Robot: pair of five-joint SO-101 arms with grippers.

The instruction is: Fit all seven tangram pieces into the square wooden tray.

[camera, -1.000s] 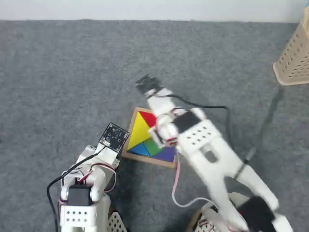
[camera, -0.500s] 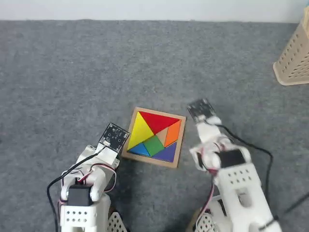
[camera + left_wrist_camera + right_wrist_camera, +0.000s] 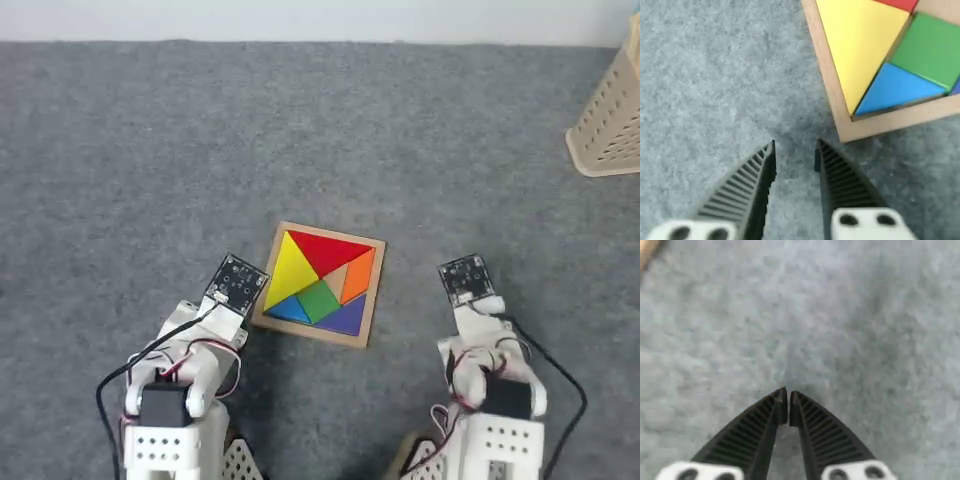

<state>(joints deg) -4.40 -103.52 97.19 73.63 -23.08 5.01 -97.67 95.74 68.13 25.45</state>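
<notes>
High view has the square wooden tray (image 3: 310,333) flat on grey carpet (image 3: 200,150) between two folded-back arms, coloured tangram pieces (image 3: 320,280) seated inside; left gripper (image 3: 795,146) hovers slightly parted, empty, beside a tray corner, right gripper (image 3: 788,392) pinched closed over carpet

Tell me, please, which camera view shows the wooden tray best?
The high view: the whole wooden tray with its coloured pieces. The left wrist view catches one corner; the right wrist view, perhaps a tan sliver.
</notes>
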